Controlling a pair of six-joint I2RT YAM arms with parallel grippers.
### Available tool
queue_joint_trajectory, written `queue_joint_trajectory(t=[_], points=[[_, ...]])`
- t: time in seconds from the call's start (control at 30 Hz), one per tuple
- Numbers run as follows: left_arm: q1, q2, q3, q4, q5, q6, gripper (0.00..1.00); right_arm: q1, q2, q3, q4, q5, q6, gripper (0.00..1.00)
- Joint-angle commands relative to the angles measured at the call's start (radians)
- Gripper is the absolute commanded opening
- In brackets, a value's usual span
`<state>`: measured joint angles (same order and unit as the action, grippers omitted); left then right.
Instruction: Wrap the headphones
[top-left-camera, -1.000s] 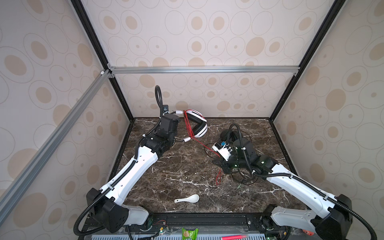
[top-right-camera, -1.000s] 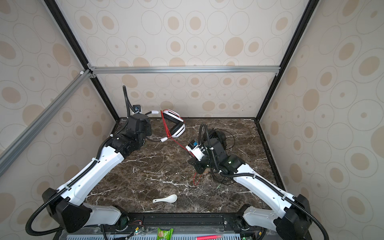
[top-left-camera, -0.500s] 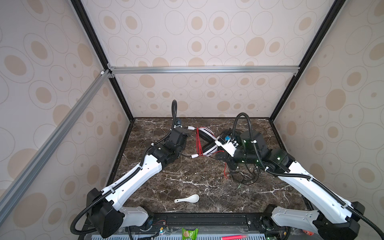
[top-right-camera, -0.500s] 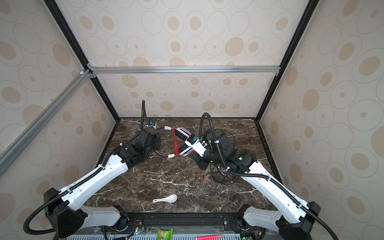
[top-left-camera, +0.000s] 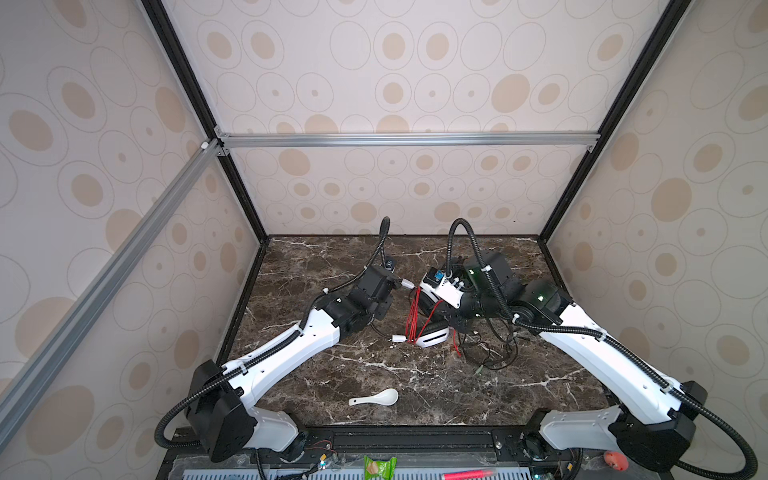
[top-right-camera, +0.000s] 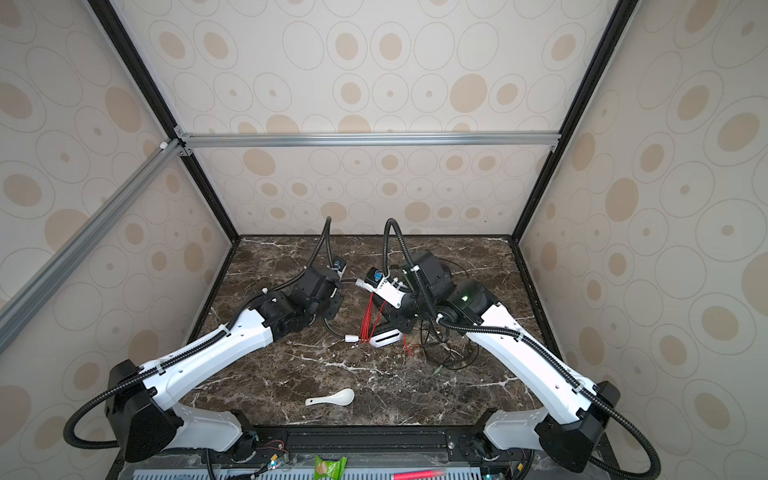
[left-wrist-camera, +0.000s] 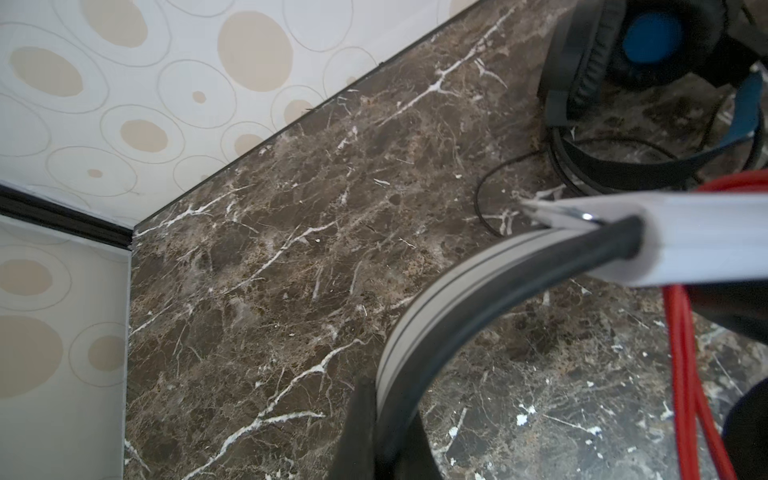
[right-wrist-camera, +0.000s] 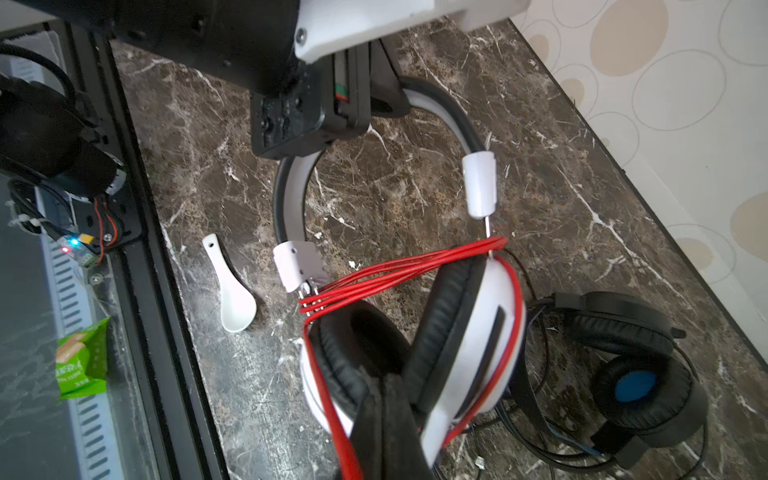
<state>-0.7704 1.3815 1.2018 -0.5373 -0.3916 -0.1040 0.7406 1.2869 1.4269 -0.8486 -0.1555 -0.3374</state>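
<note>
White headset wound in red cord; left claw clamps band, right claw closed.

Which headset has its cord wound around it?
The white headset: its red cord loops several times around it. The black headset has its black cord lying loose on the table.

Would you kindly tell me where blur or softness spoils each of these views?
Left wrist view: the white headset's grey band, close to the lens, is soft, the marble table crisp. Right wrist view: the spoon is sharp, the white earcup blurs at its near end. In both top views: even light; the black cord tangle is too fine to trace.
</note>
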Motion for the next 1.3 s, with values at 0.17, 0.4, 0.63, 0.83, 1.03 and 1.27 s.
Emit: queue_joint_trajectory(t=[0.17,0.4,0.63,0.83,1.03,1.27], points=[[-0.015,-0.011,0.051,-0.044,0.1,0.108,0.0,-0.011,0.064,0.064,0.082,0.155,-0.017,0.07],[-0.017,-0.032,0.074,-0.057,0.193,0.127,0.0,-0.22,0.079,0.027,0.175,-0.034,0.186,0.1],[-0.026,-0.018,0.17,-0.108,0.318,0.107,0.0,-0.28,0.078,-0.024,0.234,-0.154,0.157,0.12],[-0.035,-0.021,0.248,-0.121,0.354,0.074,0.0,-0.33,0.097,-0.042,0.276,-0.176,0.188,0.12],[-0.036,-0.025,0.329,-0.111,0.389,0.018,0.0,-0.403,0.095,-0.095,0.364,-0.267,0.285,0.13],[-0.041,-0.035,0.413,-0.071,0.411,-0.051,0.0,-0.447,0.074,-0.203,0.524,-0.386,0.379,0.14]])
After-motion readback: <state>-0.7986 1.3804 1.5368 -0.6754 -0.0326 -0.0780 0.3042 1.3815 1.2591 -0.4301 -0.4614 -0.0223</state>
